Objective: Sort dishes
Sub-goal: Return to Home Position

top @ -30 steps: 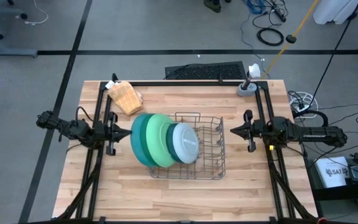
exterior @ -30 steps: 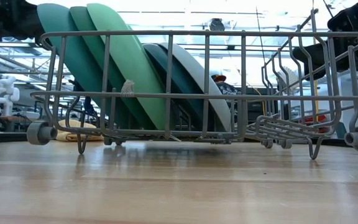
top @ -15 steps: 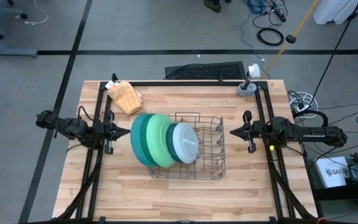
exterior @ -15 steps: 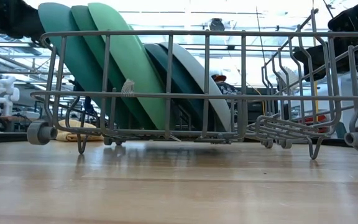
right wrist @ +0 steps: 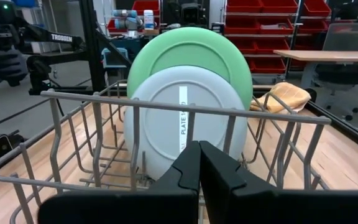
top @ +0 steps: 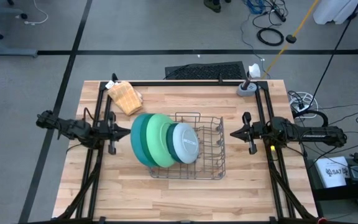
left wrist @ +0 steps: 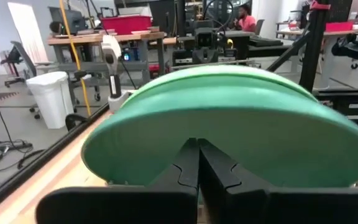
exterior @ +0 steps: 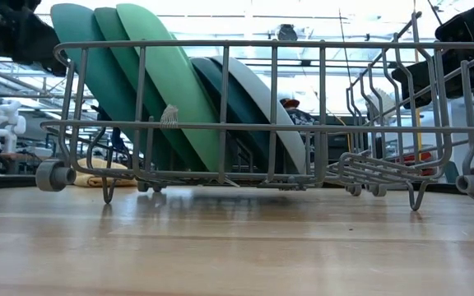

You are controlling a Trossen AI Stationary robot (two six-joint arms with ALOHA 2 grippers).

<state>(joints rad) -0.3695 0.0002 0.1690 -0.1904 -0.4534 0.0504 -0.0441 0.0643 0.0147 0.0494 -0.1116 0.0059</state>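
Plates, five round smooth ones, stand on edge in a grey wire dish rack (exterior: 344,43) in the middle of a pale wooden table (top: 185,198). They lean together in a row at the rack's left end, tops tilted to the left. The large teal plate (top: 135,134) is outermost on the left, and its upper part overhangs the rack's left rim. Just beside it comes the dark green plate (exterior: 115,33), then the light green plate (right wrist: 191,46). A smaller dark teal plate (exterior: 237,111) follows. The pale blue-grey plate (right wrist: 160,124) is last in the row, facing the bare right half of the rack.

The left gripper (left wrist: 197,149) hangs above the table just left of the rack, pointing at the back of the teal plate. Its fingers are pressed together with nothing between them. The right gripper (right wrist: 199,149) hangs to the right of the rack, apart from it, pointing at the pale blue-grey plate. Its fingers are likewise closed on nothing.

A tan waffle-textured cloth (top: 126,98) lies crumpled near the table's far left corner, well apart from the rack.
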